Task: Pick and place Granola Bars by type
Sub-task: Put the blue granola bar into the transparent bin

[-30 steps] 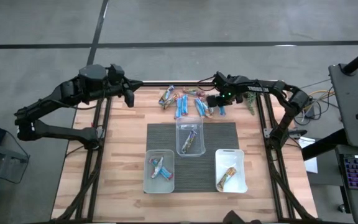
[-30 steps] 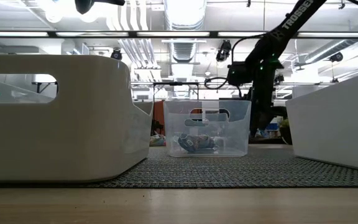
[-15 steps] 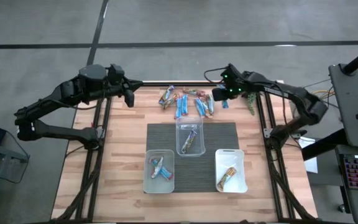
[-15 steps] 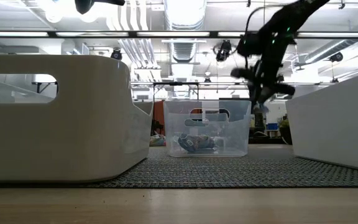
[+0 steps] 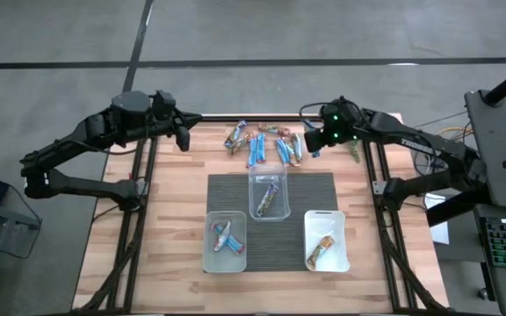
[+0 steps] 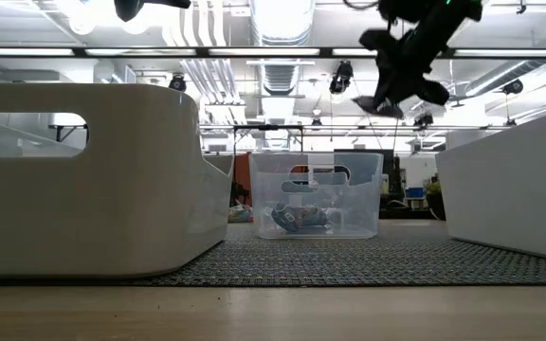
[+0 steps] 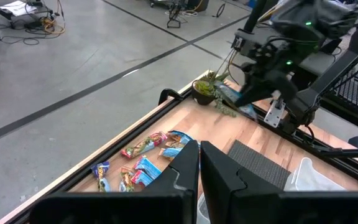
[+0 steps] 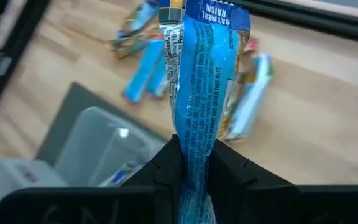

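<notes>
Lifted since the earlier frame, the right gripper [image 8: 191, 163] now hangs high over the table's far right, its fingers pinched on a blue bar [image 8: 199, 81]. Nearest stand two white tubs [image 5: 327, 240], then a clear tub [image 5: 269, 194], then loose bars [image 5: 255, 142] by the far edge. The left gripper [image 7: 199, 163], fingers together, waits far left.

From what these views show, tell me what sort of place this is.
Most likely a robotics lab or workshop. Exposed ducts and strip lights run across the ceiling, the floor is bare concrete, and cables trail over it beyond the table.
</notes>
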You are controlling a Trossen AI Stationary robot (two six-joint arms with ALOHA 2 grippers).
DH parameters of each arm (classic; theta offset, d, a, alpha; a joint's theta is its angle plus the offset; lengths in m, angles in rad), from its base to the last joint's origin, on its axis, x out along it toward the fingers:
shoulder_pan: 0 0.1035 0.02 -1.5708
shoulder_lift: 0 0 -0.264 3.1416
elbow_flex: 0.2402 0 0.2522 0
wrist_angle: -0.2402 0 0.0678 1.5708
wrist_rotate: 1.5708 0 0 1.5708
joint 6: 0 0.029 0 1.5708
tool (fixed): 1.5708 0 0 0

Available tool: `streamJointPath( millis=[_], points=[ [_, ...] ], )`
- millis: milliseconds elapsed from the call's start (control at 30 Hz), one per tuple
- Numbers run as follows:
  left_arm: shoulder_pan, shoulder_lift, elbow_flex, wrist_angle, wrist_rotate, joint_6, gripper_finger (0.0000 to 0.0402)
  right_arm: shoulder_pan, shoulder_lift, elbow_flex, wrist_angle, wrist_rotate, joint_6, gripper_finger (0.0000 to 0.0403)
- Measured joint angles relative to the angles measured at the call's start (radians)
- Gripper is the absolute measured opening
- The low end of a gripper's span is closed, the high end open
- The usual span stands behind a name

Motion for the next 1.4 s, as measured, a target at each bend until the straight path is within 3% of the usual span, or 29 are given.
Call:
streamJointPath(
  millis=[200, 667, 1400],
  points=[
    [0.0, 0.0, 0.0, 0.0, 0.0, 0.0, 0.0, 0.104, -0.015, 0.0, 0.023, -0.01, 0.054, 0.0052],
    [0.0, 0.0, 0.0, 0.0, 0.0, 0.0, 0.0, 0.287, 0.032, 0.001, 0.29, -0.079, 0.178, 0.0052],
    [0.0, 0.0, 0.0, -0.015, 0.0, 0.001, 0.0, 0.37, 0.282, 0.032, 0.363, -0.242, 0.281, 0.0046]
  ],
)
